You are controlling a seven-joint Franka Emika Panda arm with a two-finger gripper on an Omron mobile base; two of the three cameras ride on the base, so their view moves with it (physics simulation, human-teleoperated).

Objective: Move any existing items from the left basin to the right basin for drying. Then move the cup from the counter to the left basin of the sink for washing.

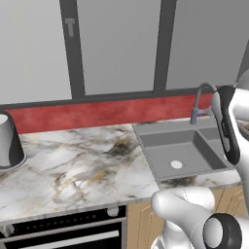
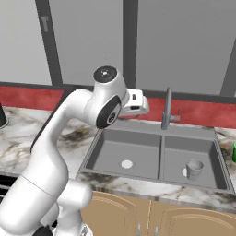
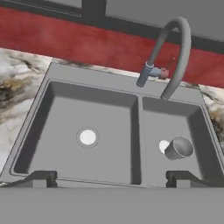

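The sink's left basin [image 1: 187,148] [image 2: 117,150] [image 3: 96,111] holds nothing but its round white drain. In the right basin [image 2: 182,150] [image 3: 168,120] a small grey tumbler [image 2: 194,169] [image 3: 178,148] stands upright beside the drain. My gripper [image 3: 111,178] hovers open above the sink's front rim, its fingertips [image 3: 43,177] far apart and holding nothing. A sliver of something green [image 2: 234,152] sits on the counter [image 1: 73,165] at the frame's right edge; I cannot tell whether it is the cup.
The tall arched faucet [image 3: 179,43] [image 2: 167,108] [image 1: 199,99] rises behind the divider between the basins. A white and black appliance [image 1: 7,141] stands at the counter's far left. An oven front [image 1: 63,233] sits below the counter.
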